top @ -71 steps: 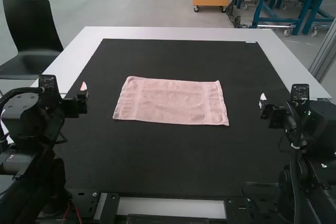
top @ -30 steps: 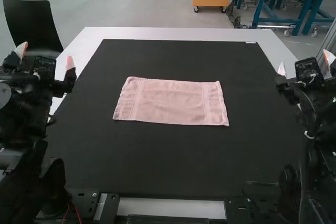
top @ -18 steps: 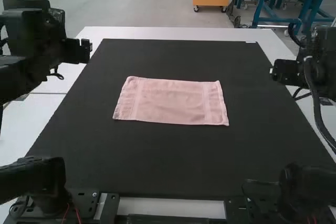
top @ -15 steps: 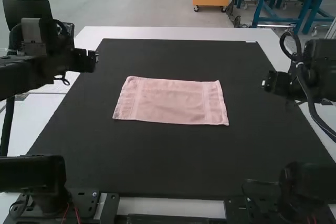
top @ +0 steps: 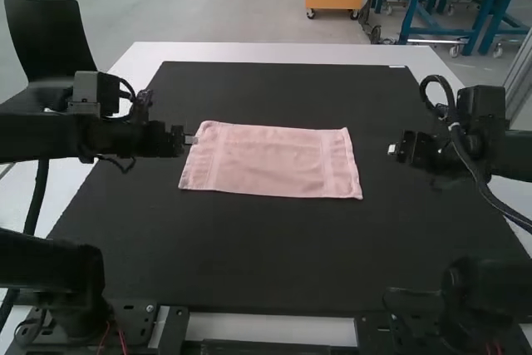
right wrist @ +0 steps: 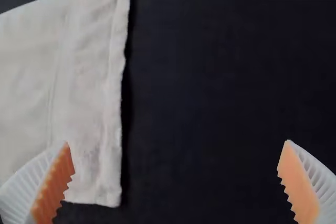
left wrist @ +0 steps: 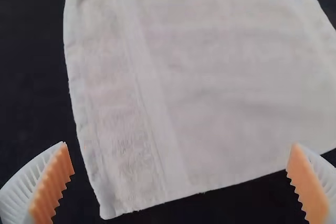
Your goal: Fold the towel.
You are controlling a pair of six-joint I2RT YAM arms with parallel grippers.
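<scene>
On a black mat [top: 274, 255], a pink towel [top: 270, 161] lies spread out.
Near its left end, the left gripper [top: 189, 140] is wide; the right gripper [top: 392, 150], equally wide, is off its right end.

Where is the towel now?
In the high view, the towel lies flat near the middle of the black mat, its left end nearest the left gripper.

Towel [top: 270, 161]: one, pale pink, oblong, with a woven band near each short end. Spread flat, edges slightly skewed, on the black-covered surface [top: 274, 247], long sides running left to right; pile apparently terry, though the weave is hard to read.
</scene>
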